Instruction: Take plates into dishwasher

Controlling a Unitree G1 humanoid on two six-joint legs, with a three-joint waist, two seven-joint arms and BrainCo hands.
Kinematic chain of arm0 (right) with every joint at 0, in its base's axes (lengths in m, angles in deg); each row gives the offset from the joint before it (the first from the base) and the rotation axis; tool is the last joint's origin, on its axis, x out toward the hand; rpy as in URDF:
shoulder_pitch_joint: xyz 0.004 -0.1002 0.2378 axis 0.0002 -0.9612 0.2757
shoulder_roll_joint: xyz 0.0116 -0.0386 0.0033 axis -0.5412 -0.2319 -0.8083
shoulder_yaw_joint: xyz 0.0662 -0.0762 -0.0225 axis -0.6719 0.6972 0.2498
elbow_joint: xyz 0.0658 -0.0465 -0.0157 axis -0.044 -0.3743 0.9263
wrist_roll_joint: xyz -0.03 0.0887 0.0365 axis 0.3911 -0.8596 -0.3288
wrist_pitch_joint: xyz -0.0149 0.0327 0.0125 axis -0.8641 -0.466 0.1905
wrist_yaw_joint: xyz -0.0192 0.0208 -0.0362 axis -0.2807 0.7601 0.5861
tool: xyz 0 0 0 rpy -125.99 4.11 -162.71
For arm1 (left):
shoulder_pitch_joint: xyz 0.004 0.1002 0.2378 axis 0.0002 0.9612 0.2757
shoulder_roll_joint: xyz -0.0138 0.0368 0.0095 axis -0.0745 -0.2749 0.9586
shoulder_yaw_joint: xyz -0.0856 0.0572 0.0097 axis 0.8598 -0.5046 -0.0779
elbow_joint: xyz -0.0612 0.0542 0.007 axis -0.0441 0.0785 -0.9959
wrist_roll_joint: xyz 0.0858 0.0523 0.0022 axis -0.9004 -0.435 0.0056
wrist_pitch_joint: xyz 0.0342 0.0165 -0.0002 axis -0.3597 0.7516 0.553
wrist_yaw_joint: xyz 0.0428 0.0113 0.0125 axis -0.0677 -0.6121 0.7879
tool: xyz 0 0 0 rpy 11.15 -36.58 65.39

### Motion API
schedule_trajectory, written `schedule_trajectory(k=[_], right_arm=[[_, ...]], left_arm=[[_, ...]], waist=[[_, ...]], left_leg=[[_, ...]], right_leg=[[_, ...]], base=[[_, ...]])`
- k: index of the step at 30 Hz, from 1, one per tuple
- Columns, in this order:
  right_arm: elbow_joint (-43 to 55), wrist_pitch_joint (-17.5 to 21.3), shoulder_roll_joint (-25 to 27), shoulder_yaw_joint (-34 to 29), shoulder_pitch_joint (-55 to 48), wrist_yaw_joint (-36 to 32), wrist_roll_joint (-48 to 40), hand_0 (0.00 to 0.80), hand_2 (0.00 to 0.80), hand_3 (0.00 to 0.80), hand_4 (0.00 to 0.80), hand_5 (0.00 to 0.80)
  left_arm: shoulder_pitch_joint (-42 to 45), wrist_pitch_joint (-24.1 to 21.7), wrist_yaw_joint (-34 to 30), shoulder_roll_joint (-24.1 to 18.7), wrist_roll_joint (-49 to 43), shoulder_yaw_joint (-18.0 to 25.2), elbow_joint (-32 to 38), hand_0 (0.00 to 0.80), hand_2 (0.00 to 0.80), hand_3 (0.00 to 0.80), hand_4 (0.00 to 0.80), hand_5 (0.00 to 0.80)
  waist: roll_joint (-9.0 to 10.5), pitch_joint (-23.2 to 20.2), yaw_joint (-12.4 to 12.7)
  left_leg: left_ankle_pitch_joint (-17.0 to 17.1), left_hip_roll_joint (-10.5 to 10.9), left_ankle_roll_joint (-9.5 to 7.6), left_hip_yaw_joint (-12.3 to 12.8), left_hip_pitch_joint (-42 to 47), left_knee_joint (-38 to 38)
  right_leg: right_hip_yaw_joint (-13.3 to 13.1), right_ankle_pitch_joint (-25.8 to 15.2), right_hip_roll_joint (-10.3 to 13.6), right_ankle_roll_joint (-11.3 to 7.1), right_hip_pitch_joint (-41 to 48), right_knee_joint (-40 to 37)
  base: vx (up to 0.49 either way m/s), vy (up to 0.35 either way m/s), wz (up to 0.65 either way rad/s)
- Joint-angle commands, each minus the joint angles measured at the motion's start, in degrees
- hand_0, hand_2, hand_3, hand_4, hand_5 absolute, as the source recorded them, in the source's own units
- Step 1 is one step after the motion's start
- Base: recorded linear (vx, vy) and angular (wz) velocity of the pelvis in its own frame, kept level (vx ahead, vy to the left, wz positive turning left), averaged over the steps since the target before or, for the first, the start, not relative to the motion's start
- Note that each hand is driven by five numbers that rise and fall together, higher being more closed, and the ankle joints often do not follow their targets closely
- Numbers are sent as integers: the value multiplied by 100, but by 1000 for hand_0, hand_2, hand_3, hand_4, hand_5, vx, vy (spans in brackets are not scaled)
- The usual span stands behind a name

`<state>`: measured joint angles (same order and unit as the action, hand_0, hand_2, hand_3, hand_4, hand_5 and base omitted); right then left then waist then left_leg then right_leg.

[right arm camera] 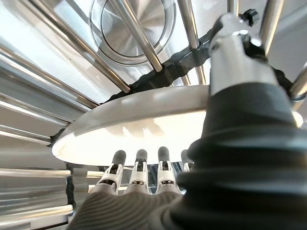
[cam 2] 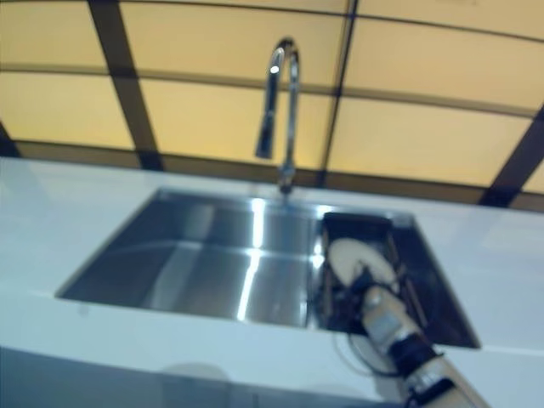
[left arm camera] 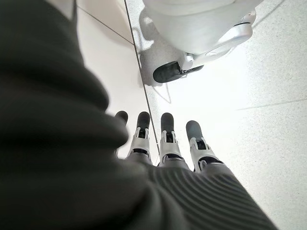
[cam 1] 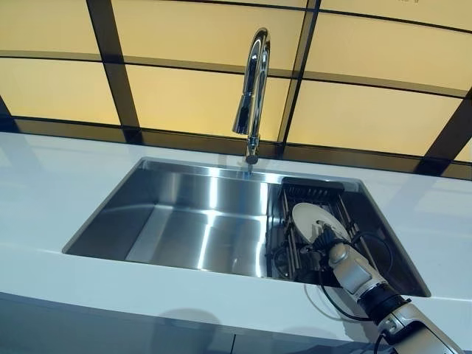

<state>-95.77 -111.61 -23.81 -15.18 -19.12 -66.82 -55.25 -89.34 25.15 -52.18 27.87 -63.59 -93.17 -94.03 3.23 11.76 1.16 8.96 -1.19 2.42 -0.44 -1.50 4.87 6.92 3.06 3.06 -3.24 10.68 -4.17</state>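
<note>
The left hand [left arm camera: 163, 143] is hung down toward the floor, fingers relaxed and empty, probably just parked out of the way. Over in the sink [cam 1: 184, 221], past the faucet [cam 1: 253, 88], a white plate [cam 1: 318, 221] is stood on edge in the drying rack [cam 1: 310, 193]. It's between the open thumb and fingers of the right hand [right arm camera: 139, 172], seemingly for lifting toward the dishwasher, which isn't seen.
</note>
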Motion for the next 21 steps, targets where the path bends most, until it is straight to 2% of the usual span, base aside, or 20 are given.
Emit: schedule_trajectory(k=[1, 4, 8, 10, 11, 13, 14, 16, 21], right_arm=[[-199, -43, 87, 136, 248, 160, 483, 0, 0, 0, 0, 0], [-232, -30, 110, 156, 266, 134, 597, 132, 132, 132, 132, 132], [-267, -17, 144, 206, 281, 89, 727, 386, 386, 386, 386, 386], [-241, -51, 139, 228, 279, 72, 804, 445, 445, 445, 445, 445], [-228, -69, 156, 234, 269, 67, 813, 518, 518, 518, 518, 518], [-258, -69, 154, 249, 286, 86, 820, 555, 555, 555, 555, 555], [-265, -87, 142, 256, 294, 95, 838, 627, 627, 627, 627, 627], [-269, -79, 147, 251, 290, 100, 872, 649, 649, 649, 649, 649], [-294, -59, 152, 234, 279, 165, 898, 800, 800, 800, 800, 800]], left_arm=[[-337, -24, -52, -42, -92, -282, -81, 0, 0, 0, 0, 0], [-351, -29, -63, -53, -72, -281, -88, 0, 0, 0, 0, 0], [-362, -34, -80, -60, -74, -278, -101, 0, 0, 0, 0, 0], [-352, -23, -73, -47, -88, -275, -87, 0, 0, 0, 0, 0], [-344, -20, -83, -48, -109, -264, -70, 0, 0, 0, 0, 0], [-353, -27, -87, -45, -108, -271, -75, 0, 0, 0, 0, 0], [-359, -33, -79, -37, -108, -279, -82, 0, 0, 0, 0, 0], [-360, -28, -79, -41, -106, -286, -66, 0, 0, 0, 0, 0], [-382, -20, -78, -28, -110, -289, -67, 0, 0, 0, 0, 0]], waist=[[38, 49, 319], [32, 59, 320], [34, 61, 328], [40, 56, 332], [43, 54, 336], [42, 58, 339], [42, 62, 340], [39, 64, 342], [49, 72, 346]], left_leg=[[-956, 213, -356, 149, 328, -147], [-949, 211, -352, 145, 315, -145], [-942, 208, -345, 136, 296, -150], [-934, 206, -341, 129, 297, -137], [-933, 206, -341, 126, 294, -137], [-931, 206, -339, 123, 290, -138], [-930, 207, -341, 125, 285, -140], [-929, 207, -342, 125, 276, -142], [-928, 204, -344, 120, 271, -143]], right_leg=[[25, -253, 0, -98, -898, 584], [22, -251, 0, -99, -908, 586], [32, -251, -5, -98, -919, 587], [35, -255, -12, -97, -921, 578], [42, -256, -12, -96, -925, 577], [43, -256, -13, -95, -925, 576], [43, -256, -14, -92, -926, 575], [44, -254, -16, -92, -930, 576], [47, -253, -15, -90, -933, 583]], base=[[0, 0, 0], [0, 0, 0], [0, 0, 0], [0, 0, 0], [0, 0, 0], [0, 0, 0], [0, 0, 0], [0, 0, 0], [0, 0, 0]])
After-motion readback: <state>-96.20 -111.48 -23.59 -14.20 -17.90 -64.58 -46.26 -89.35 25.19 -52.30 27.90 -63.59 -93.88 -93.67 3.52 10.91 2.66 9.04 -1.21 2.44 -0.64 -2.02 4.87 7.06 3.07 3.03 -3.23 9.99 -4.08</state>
